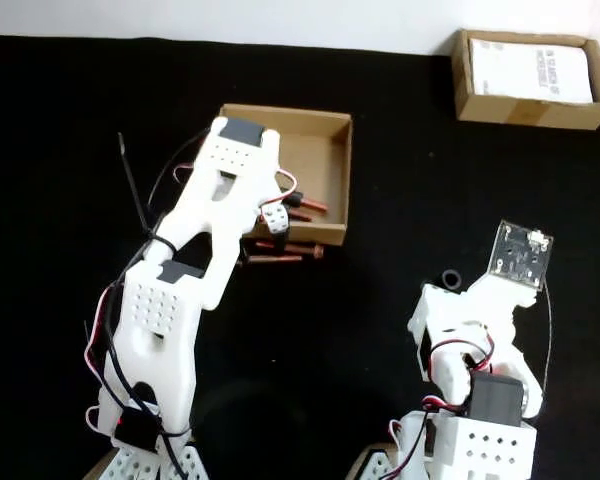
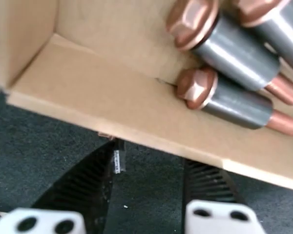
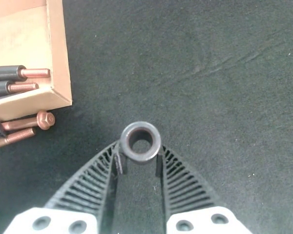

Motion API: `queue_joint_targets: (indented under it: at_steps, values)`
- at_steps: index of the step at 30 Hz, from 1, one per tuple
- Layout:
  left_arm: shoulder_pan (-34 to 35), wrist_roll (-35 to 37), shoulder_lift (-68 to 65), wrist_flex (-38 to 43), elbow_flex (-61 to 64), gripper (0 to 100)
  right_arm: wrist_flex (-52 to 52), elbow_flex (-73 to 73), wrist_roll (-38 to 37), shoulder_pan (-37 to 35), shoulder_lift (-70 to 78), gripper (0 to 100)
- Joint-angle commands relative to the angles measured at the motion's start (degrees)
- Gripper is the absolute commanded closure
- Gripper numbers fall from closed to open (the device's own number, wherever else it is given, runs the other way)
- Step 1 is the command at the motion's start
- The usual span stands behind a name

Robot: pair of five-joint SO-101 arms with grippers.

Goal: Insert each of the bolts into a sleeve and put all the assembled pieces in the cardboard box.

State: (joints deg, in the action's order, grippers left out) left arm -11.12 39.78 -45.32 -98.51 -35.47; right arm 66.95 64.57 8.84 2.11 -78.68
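Where the black counter (image 1: 410,180) runs across the middle of the high view, the cardboard box (image 1: 315,160) sits open-topped just above centre, plain brown with low walls. The left arm stretches up to it from the lower left. In the left wrist view the left hand (image 2: 151,165) hangs at the outside of the near wall. Its two ribbed black fingers (image 2: 93,180) are apart, with nothing between them.

Three assembled pieces lie inside the box, in the upper right of that view. Each is a copper-coloured bolt with a hexagonal flanged head, pushed through a smooth grey sleeve: one (image 2: 234,48) in the middle, one (image 2: 229,100) below it, and a third (image 2: 278,24) cut off by the top edge. On the two nearer pieces the copper shank pokes out of the far end.

Two loose bolts (image 3: 27,123) lie side by side on the counter just outside the box, at the left edge of the right wrist view. They are bare, with no sleeves on them.

At the lower right of the high view, the right hand (image 3: 139,163) is clamped on a single sleeve (image 3: 125,142). It is a short, dark, thick-walled tube, held upright with its round bore facing the wrist camera, well apart from the box.

A second box (image 1: 530,112) with a white booklet (image 1: 530,68) in it stands in the upper right corner of the high view.
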Motion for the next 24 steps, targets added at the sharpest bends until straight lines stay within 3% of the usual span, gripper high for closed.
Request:
queue_joint_targets:
  at_steps: [1, 10, 18, 21, 24]
  values:
    - [0.1, 0.1, -0.7, -0.9, -1.9, 80, -1.0, -0.2, -0.5, 0.2, -1.1, 99.1]
    - [1.3, 0.0, -7.9, -1.2, -1.9, 81, -1.0, -0.2, -0.5, 0.2, -1.1, 99.1]
    - [3.4, -1.5, -8.4, -1.1, -1.8, 94, -1.0, -0.3, -0.5, 0.2, -1.1, 99.1]
    - [4.4, -1.5, -8.4, -1.2, -1.8, 91, -1.0, -0.4, -0.5, 0.2, -1.1, 99.1]
    - [5.0, -1.2, -8.1, -2.2, -0.2, 80, -0.8, -0.6, -2.4, 0.2, -1.1, 99.1]
